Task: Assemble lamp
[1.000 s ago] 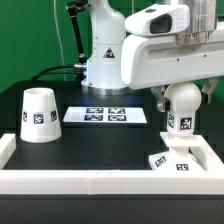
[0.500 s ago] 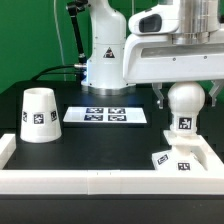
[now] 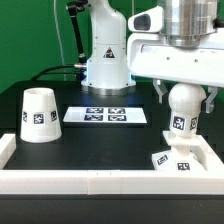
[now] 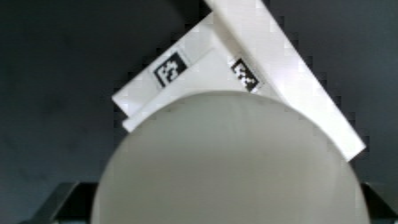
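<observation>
The end effector (image 3: 184, 96) grips the bulb (image 3: 181, 122) by its round top, a dark finger on each side of the ball. The bulb stands upright, stem down, over the flat square base (image 3: 170, 160), which lies on the dark surface (image 3: 110, 145) in the corner of the white border wall (image 3: 100, 183) at the exterior view's right. Whether stem and base touch cannot be told. The shade (image 3: 40, 113) stands well apart at the exterior view's left, the marker board (image 3: 105, 116) between. In the wrist view the bulb (image 4: 222, 160) fills the foreground, the base (image 4: 214, 70) behind it.
</observation>
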Robot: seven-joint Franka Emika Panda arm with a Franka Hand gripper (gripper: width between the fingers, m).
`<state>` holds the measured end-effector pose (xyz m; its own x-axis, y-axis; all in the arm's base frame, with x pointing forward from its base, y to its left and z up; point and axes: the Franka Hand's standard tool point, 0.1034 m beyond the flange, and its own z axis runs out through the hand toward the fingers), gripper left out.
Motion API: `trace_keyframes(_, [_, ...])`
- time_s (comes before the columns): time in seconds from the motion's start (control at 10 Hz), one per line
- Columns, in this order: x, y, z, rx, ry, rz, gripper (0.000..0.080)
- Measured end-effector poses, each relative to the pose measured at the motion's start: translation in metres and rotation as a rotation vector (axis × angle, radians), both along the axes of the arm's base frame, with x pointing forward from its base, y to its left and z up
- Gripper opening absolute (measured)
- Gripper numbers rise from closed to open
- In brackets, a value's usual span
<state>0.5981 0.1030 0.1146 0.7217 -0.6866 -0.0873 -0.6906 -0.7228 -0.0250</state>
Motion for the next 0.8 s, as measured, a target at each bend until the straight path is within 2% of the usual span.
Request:
trace_keyframes(0.4, [0.0000, 0.0008, -0.0001, 0.001, 0.014, -0.177, 0.0580])
trace_keyframes(0.5, [-0.0003, 0.0006, 0.0000, 0.000, 0.011, -0.126, 0.0580])
trace_keyframes(0.6, [-0.0002, 0.0006, 0.0016, 0.005, 0.003, -0.042, 0.0680])
trace_keyframes(0.7, [-0.0003, -0.0008, 0.0022, 0.007, -0.004, -0.015, 0.0680])
trace_keyframes(0.8, [0.0003, -0.0044, 0.0024, 0.009, -0.029, 0.120, 0.0696])
